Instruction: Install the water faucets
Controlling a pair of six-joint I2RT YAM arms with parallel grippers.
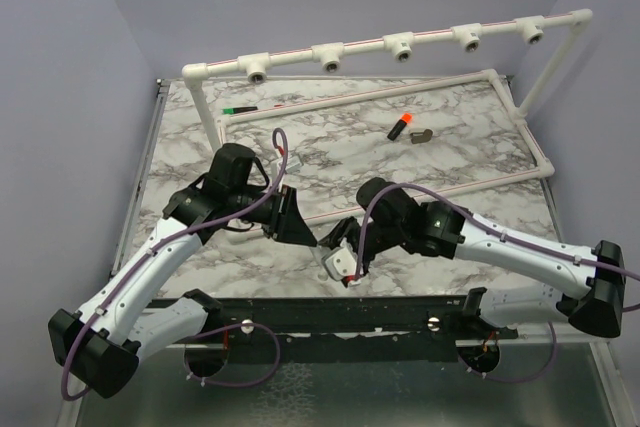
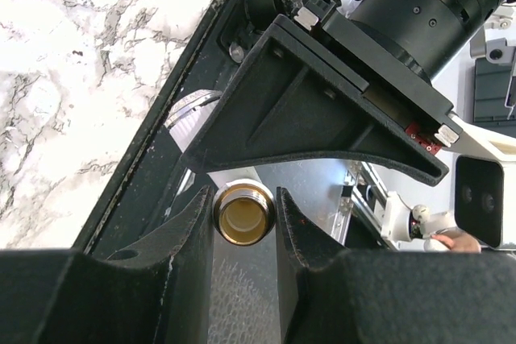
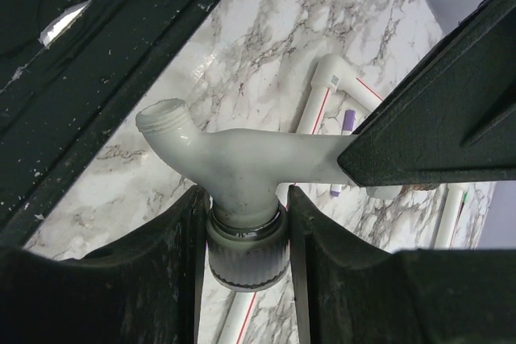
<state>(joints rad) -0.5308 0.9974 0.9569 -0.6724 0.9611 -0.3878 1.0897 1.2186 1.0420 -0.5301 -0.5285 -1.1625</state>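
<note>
Progress: nothing installed yet. All five sockets (image 1: 258,71) on the rail look bare, no tap in any. They sit far ahead of both tools, across the table (image 1: 470,147).

Only one faucet (image 3: 242,155) is in view. It's off the table, directly between the two tools at the near edge, and both have hold of it.

- Right tool (image 3: 246,215): closed down to a narrow gap, fingers (image 3: 173,271) clamped on the ribbed dark-grey knob end.
- Left tool (image 2: 242,207): also narrowed, flanking the threaded end. It looks like contact on both sides, but I can't rule out a hair of clearance.

My read is a mid-air handover or regrip, so the carry to the rail, lining up and screwing in are all left.

Faucet look:
- matte pale grey-silver body, bent
- short threaded spout branching off to one side
- the end in the left tool shows a silver threaded ring with a brass-coloured bore
- no visible damage

Also on the table, ahead of the right tool: a black stick (image 1: 400,127) with an orange tip, not in play.
</note>
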